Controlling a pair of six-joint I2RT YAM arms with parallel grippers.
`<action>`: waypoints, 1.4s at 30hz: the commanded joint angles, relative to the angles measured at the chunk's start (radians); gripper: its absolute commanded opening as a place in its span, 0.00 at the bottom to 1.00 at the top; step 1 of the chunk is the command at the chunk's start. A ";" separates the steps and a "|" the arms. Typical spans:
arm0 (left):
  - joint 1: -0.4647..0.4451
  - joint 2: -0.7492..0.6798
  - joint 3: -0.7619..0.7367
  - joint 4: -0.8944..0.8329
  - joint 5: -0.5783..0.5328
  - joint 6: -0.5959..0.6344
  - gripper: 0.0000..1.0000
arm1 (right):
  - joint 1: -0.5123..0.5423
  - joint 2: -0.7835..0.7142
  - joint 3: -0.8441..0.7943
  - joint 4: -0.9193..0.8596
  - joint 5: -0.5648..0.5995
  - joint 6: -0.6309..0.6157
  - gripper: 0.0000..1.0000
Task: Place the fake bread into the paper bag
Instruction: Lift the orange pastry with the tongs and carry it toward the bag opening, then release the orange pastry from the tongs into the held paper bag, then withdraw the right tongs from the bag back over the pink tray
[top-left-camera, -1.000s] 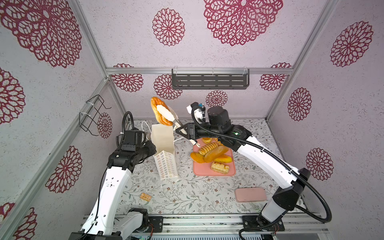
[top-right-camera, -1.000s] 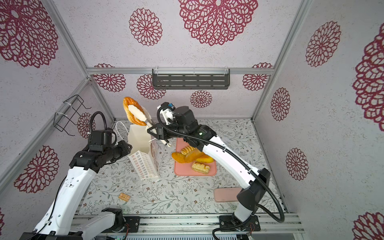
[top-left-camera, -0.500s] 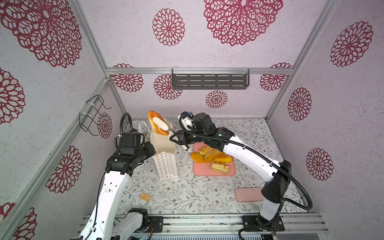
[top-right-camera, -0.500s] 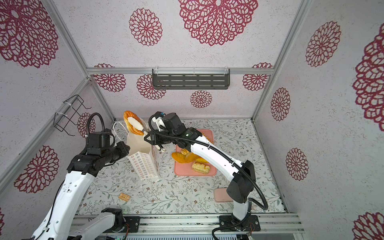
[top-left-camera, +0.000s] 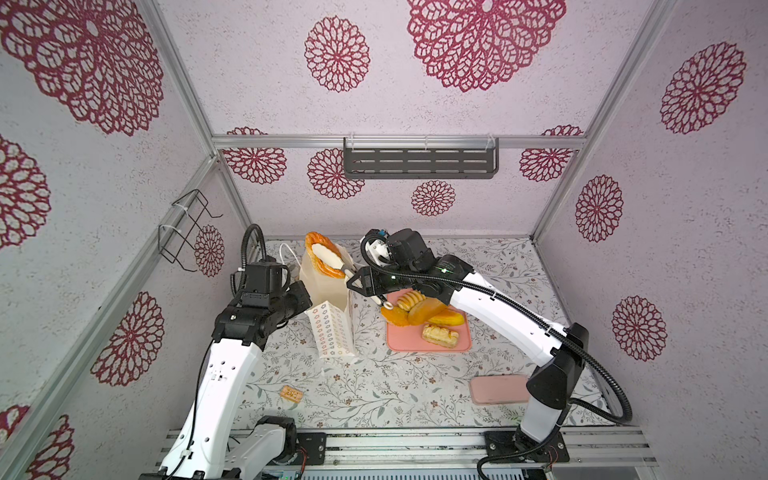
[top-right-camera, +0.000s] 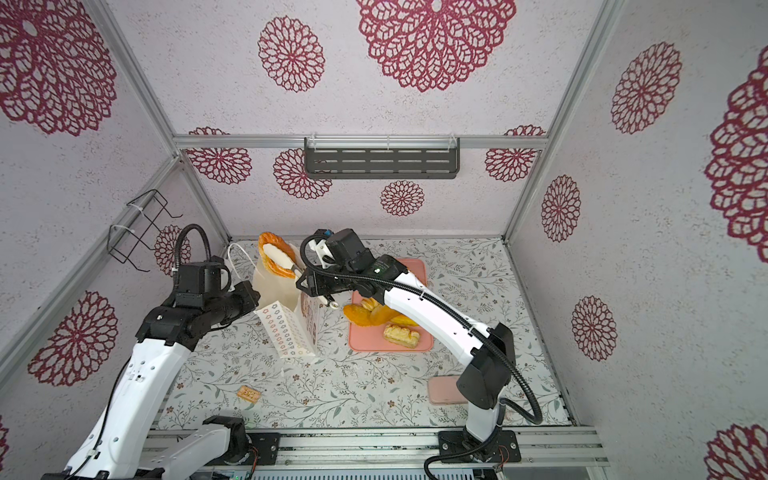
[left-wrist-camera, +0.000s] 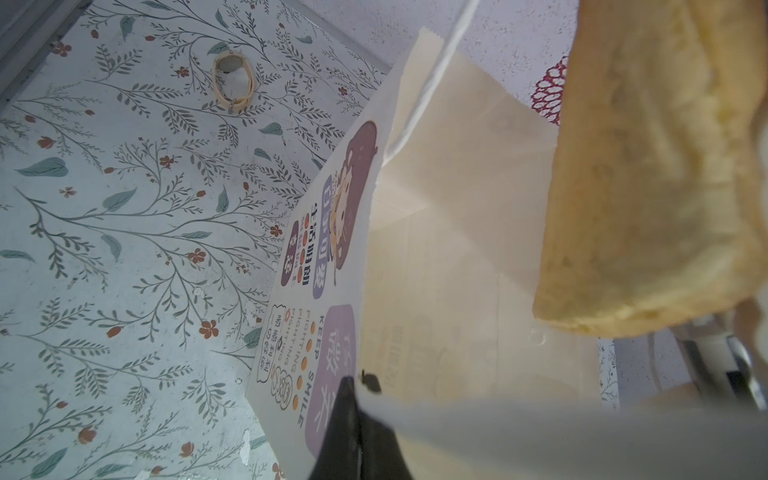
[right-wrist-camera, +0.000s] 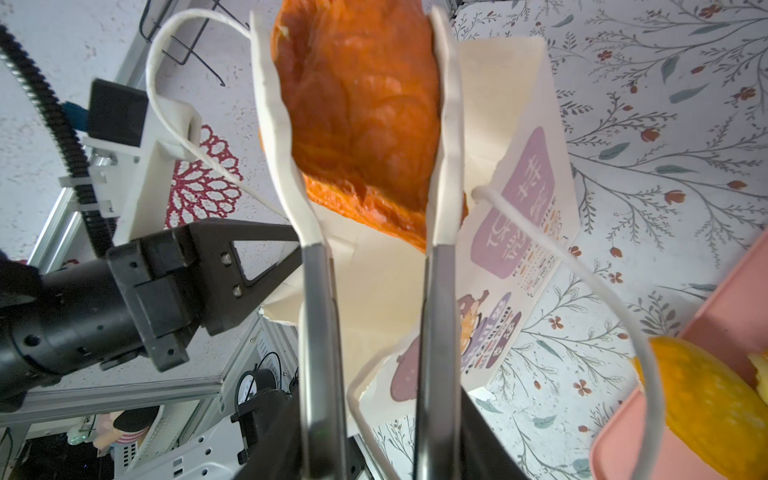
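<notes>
Gripping an orange flaky pastry (right-wrist-camera: 361, 104) between the white tips of a pair of tongs, the right gripper (top-left-camera: 356, 282) holds it at the open mouth of the bag (top-left-camera: 328, 293). Both top views show most of the pastry standing above the rim. How far its lower end sits inside cannot be told.

The left gripper (top-left-camera: 306, 296) is clenched on the bag's rim, on the side away from the tray (top-left-camera: 428, 348). The right wrist view shows this best: the black jaws pinch the paper edge, and the pastry is pressed from both sides. The left wrist view gives only one dark fingertip (left-wrist-camera: 349, 415) at the rim, the bag's cream inside and the pastry's pale underside.

Both wrist views show a bag face with purple panels and a cartoon, while the top views show its narrow side with flower rings. Only the left wrist view shows a small tan ring (left-wrist-camera: 232, 79) on the table (left-wrist-camera: 124, 249). Only the top views show the whole pile of bread (top-left-camera: 424, 311) on the tray, and a cracker (top-left-camera: 291, 392) near the left arm's base.
</notes>
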 joint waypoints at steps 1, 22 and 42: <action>0.003 0.005 0.034 0.021 0.008 0.008 0.00 | 0.004 -0.093 0.009 0.033 0.017 -0.038 0.48; 0.003 0.010 0.050 0.008 0.013 0.013 0.00 | 0.000 -0.115 -0.002 0.042 0.047 -0.049 0.58; 0.003 0.011 0.048 0.007 0.005 0.029 0.51 | -0.276 -0.562 -0.451 -0.054 0.114 -0.039 0.56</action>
